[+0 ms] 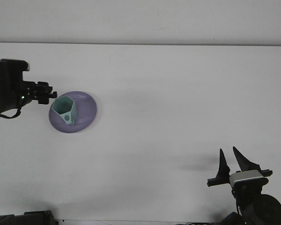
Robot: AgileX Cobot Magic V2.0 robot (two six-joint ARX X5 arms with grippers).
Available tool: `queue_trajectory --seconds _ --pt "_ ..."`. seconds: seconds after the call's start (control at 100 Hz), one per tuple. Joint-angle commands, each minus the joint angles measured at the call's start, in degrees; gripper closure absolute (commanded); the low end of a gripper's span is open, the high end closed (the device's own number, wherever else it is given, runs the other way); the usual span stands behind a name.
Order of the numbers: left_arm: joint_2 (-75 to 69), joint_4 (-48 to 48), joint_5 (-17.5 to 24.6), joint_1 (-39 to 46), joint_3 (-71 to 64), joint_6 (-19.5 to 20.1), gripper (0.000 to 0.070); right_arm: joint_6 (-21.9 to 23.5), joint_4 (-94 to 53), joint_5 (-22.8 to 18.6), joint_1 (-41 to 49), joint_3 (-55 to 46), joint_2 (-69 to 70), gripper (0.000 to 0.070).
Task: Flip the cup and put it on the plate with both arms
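You've got the cup (64, 110) sitting upright on the plate (86, 112) rn, mouth facing up, so you can look straight into it. It's a pale teal thing w/ a five-sided rim and a small round mark on its lower front. It sits a bit left of the plate's middle, and the plate itself is lavender/purple, on the left side of the white bench (178, 103). Your left tool (46, 92) is just off the plate's upper left edge, near the cup but apart from it, nothing in its grip. It's dark and small in this view, so can't tell how wide the fingers stand, tbh. There's a tiny green light on the left arm (7, 91) behind it, and that arm comes in from the left edge of the view. Your right tool (232, 161) is way over at the bottom right, well apart from the plate, pointing up w/ its two black fingers spread in a V and nothing between them. Silver block sits right under those fingers, w/ the black arm base below.
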Motion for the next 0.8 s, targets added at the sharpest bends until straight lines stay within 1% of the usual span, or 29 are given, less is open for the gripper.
queue_trajectory --seconds 0.0,0.09,0.13,0.17,0.22,0.23,0.31,0.43,0.52,0.55,0.62,0.73,0.79 --pt "-3.1 0.3 0.7 -0.6 -1.2 0.5 0.0687 0.8 0.3 0.0 0.3 0.4 0.2 0.0432" --pt "-9.8 3.8 0.6 -1.4 -7.9 1.0 0.0687 0.8 0.6 0.0 0.3 0.4 0.2 0.0436" --pt "-13.2 6.5 0.6 -1.5 -12.1 1.0 0.0687 0.8 0.6 0.0 0.3 0.4 0.2 0.0469" --pt "-16.7 9.7 0.6 -1.5 -16.9 0.7 0.0687 0.8 0.6 0.0 0.3 0.4 0.2 0.0548" --pt "-21.3 14.2 0.6 -1.5 -23.5 0.3 0.0687 0.8 0.6 0.0 0.3 0.4 0.2 0.0694" --pt "-22.3 15.2 0.5 -1.5 -24.8 0.2 0.0687 0.8 0.6 0.0 0.3 0.4 0.2 0.0700" --pt "-30.2 24.1 -0.1 -1.5 -36.7 -1.2 0.0687 0.8 0.9 0.3 0.3 0.4 0.2 0.0699" --pt "-42.1 37.6 -0.2 -1.5 -54.8 -1.8 0.0687 0.7 2.3 0.2 0.3 0.4 0.2 0.0699" --pt "-51.3 45.2 0.5 -1.6 -65.4 -5.9 0.0687 0.6 2.6 0.2 0.3 0.4 0.1 0.0699" --pt "-54.3 47.1 0.5 -1.7 -68.3 -6.6 0.0687 0.2 2.6 0.2 0.3 0.4 0.1 0.0699" --pt "-60.7 50.1 -0.2 -1.8 -73.6 -7.5 0.0687 -0.1 2.8 0.2 0.3 0.4 0.1 0.0699" --pt "-67.6 49.4 -4.3 -1.8 -78.2 -9.9 0.0688 0.1 3.2 0.2 0.3 0.4 0.1 0.0699" --pt "-69.7 48.1 -6.2 -1.8 -79.2 -10.0 0.0688 0.2 3.1 0.2 0.3 0.4 0.1 0.0699"
